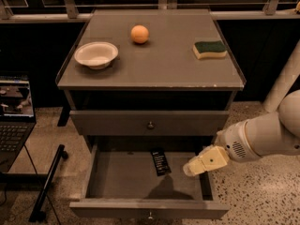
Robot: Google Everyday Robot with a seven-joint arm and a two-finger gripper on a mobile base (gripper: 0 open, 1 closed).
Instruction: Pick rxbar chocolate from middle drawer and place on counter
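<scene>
In the camera view, the drawer (123, 178) is standing pulled out below the cabinet. The bar (160, 161) is lying flat on the drawer floor, near the back and a little right of the middle, with its long side pointing from back to front.

The gripper (190, 168) is hanging over the right part of the drawer, just beside the bar on its right and not touching it. Whether the gripper is released or clenched, I cannot tell. The white arm (267, 135) is coming in from the right edge.

Above the open drawer, the upper drawer (112, 123) is sitting closed. On the counter (164, 67), a white bowl (96, 55) is resting at the left, an orange ball (139, 33) near the back middle, and a sponge (210, 49) at the right. A laptop (14, 116) is standing open at the far left.
</scene>
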